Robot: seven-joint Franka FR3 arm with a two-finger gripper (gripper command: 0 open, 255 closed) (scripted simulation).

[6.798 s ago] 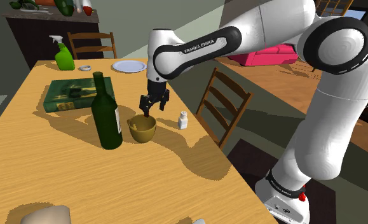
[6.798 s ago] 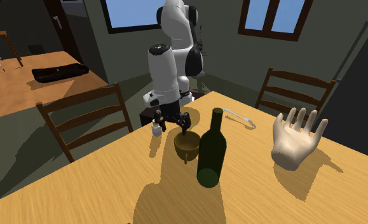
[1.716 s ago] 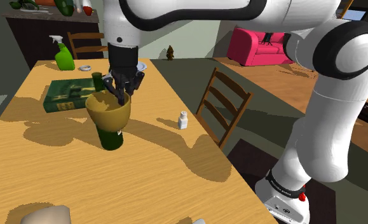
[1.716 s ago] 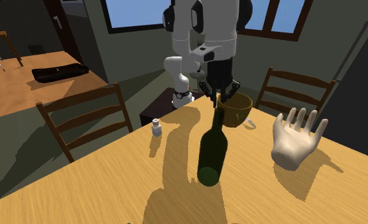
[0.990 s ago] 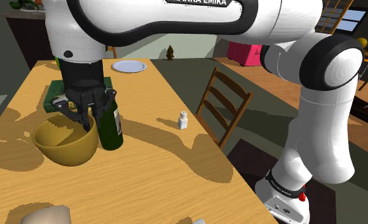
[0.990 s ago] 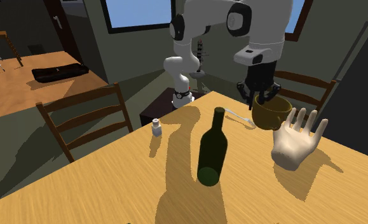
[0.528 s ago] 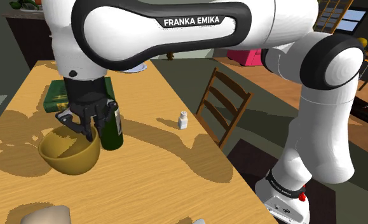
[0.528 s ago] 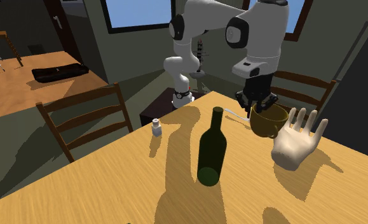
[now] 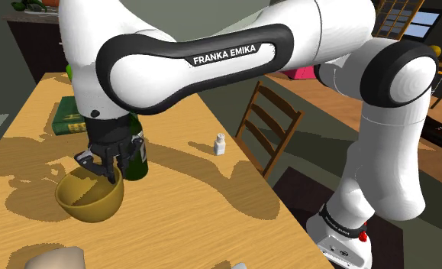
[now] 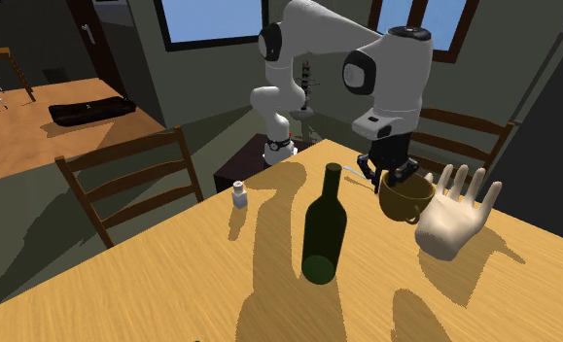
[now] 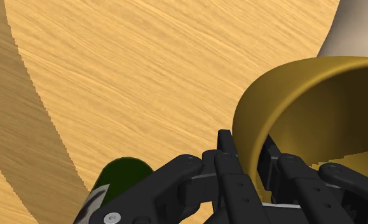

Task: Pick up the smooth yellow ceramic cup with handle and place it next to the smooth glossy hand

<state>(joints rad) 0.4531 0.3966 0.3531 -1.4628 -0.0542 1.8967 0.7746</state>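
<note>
Just one cup (image 10: 405, 202), one hand (image 10: 451, 219), one bottle (image 10: 324, 231).

Item: arm (image 9: 211, 53), white Franka, dark joints. Shoulder view: rises from 4 o'clock, arcs across top, forearm slopes down twd 8 o'clock. Wrist approx. vert., hand pts down. End: gripper (image 9: 104, 170), black, 2 fingers, clamped on cup (image 9: 89, 200) rim, one finger inside wall, other outside (wrist view). Second exterior view: gripper (image 10: 396, 178) at 3 o'clock.

A green bottle (image 10: 324, 228) stands upright on the wooden table (image 10: 172, 282), white shaker (image 10: 238, 194) near its edge
</note>
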